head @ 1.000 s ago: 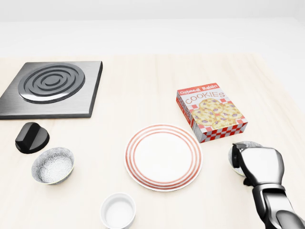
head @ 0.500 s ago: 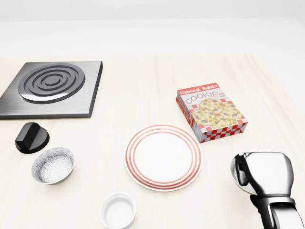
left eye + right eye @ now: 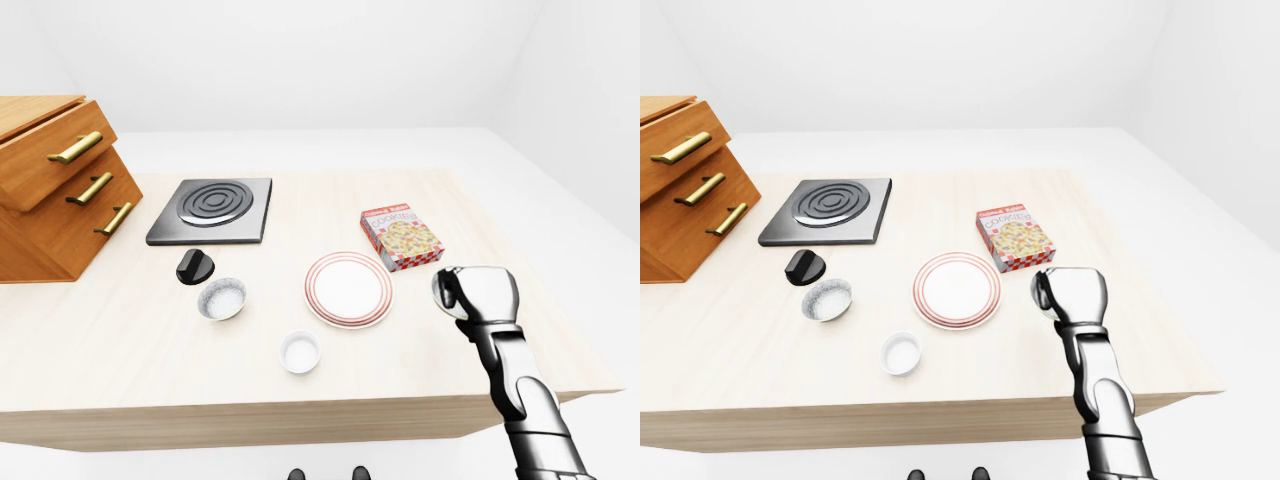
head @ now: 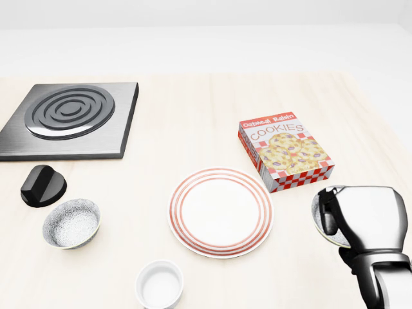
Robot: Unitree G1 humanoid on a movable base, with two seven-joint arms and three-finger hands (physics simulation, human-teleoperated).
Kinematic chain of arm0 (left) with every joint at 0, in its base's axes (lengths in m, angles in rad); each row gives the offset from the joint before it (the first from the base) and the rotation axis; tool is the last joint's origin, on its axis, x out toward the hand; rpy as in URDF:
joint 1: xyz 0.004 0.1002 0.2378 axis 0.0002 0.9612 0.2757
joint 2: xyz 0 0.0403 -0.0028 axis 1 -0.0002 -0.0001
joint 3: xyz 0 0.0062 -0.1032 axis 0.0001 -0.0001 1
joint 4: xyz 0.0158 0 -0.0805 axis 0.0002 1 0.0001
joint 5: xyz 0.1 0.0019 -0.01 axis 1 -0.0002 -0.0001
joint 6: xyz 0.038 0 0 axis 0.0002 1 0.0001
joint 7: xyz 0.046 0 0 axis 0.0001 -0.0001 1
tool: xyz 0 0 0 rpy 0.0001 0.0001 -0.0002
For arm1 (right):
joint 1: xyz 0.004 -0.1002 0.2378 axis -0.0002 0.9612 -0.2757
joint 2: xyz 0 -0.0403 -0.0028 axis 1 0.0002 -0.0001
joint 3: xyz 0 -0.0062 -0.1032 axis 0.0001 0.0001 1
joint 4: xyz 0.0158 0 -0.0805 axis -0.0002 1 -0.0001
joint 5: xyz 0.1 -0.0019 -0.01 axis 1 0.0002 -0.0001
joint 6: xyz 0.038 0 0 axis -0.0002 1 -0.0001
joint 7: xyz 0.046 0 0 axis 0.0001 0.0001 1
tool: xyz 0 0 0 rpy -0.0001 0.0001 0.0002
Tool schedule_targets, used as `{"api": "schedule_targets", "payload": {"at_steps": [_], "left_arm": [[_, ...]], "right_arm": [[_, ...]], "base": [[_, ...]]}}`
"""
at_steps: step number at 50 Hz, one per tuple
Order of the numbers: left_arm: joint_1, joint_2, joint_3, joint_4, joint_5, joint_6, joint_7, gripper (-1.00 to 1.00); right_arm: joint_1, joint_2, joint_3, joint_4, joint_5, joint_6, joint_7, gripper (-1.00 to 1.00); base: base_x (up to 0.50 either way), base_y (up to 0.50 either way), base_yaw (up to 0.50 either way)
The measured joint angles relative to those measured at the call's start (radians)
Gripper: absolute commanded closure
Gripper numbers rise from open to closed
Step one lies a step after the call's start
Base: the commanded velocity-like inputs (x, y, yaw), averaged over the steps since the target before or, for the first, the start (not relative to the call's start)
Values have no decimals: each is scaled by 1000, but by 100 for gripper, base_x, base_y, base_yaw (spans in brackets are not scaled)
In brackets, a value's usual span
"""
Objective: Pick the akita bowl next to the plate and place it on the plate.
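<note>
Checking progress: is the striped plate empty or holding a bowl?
The striped plate is empty, its white centre bare; the akita bowl is right of it, in the right hand.

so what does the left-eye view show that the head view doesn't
Only left-eye: the wooden drawer chest with brass handles, and the table down to its near edge. Both: readable COOKIES lettering on the cookie box, cooktop, black knob, speckled bowl, striped plate, white ramekin, and the right hand over a second bowl.
</note>
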Motion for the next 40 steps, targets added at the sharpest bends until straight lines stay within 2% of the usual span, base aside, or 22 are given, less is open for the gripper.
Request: {"api": "schedule_targets", "payload": {"at_steps": [10, 25, 40], "left_arm": [[-1, 0, -1, 2, 1, 0, 1, -100], [-2, 0, -4, 6, 2, 0, 2, -100], [-2, 2, -5, 11, 2, 0, 3, -100]], "right_arm": [[-26, 25, 14, -59, 16, 0, 85, 100], [-84, 55, 58, -70, 31, 0, 153, 100], [-199, 114, 125, -89, 29, 0, 228, 100]], "base": [[0, 0, 0], [0, 0, 0], [0, 0, 0]]}}
